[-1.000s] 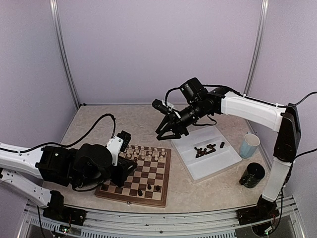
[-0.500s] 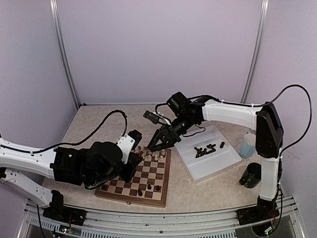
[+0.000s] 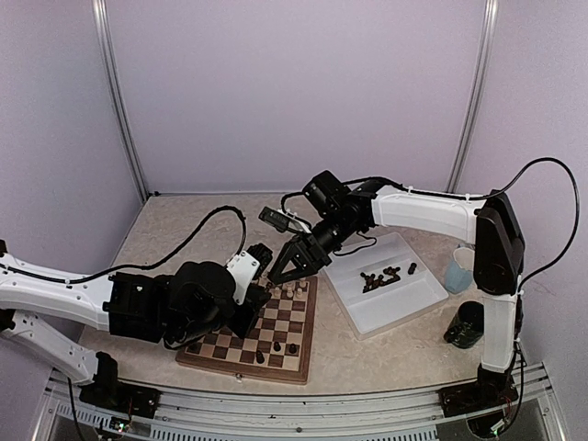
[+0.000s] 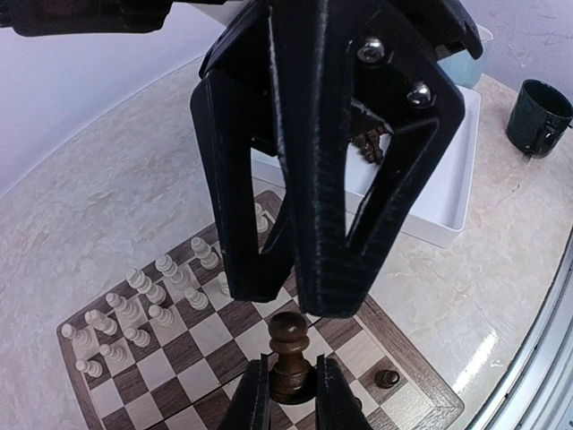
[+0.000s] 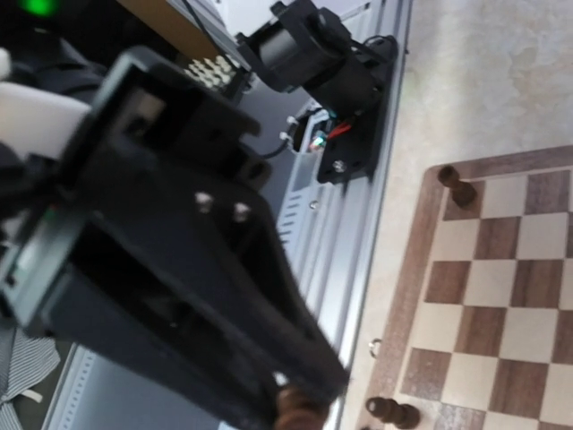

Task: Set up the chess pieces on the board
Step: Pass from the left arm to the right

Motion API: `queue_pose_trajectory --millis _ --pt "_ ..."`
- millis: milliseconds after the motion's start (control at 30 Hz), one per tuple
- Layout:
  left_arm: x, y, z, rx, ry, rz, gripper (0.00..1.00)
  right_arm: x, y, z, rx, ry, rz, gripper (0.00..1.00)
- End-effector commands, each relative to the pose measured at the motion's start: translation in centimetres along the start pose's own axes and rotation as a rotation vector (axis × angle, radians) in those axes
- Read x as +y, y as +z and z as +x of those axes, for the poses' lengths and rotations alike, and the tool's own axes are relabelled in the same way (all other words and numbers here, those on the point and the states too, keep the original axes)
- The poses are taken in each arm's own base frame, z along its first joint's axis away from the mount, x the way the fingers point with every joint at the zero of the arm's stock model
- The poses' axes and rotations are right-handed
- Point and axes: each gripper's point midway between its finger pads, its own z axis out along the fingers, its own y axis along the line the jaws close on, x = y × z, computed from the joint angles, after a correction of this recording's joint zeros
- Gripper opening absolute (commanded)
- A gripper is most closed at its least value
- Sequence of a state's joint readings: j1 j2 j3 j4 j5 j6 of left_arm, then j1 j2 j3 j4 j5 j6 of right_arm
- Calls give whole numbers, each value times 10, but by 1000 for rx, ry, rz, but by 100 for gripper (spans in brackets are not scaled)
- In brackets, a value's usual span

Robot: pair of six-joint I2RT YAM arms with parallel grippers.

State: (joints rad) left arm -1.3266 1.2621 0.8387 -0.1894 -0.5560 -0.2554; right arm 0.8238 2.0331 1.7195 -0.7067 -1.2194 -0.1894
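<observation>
Left wrist view: dark turned pawn (image 4: pixel 291 354) pinched in left gripper (image 4: pixel 292 394), high over checkered wooden board (image 3: pixel 310 331). Cream pieces (image 4: pixel 134 309) ranked in two rows; few dark pieces (image 3: pixel 276 348) placed, others (image 3: pixel 378 276) loose in smooth white tray (image 3: pixel 404 305). Right gripper (image 3: pixel 280 268) above far edge, partly open and empty.

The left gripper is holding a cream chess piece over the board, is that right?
Not quite: the piece is dark, not cream. The left wrist view shows the left gripper holding a dark chess piece over the board.
</observation>
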Motion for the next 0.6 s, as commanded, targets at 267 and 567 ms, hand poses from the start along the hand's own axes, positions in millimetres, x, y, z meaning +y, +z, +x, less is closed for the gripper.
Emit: queue_pose_trajectory --millis 267,567 --pt "-6 0 -21 -51 -29 25 0 -15 10 1 25 -12 53 25" --pt "-4 5 -22 -51 -26 4 0 -12 18 7 52 -25 58 26"
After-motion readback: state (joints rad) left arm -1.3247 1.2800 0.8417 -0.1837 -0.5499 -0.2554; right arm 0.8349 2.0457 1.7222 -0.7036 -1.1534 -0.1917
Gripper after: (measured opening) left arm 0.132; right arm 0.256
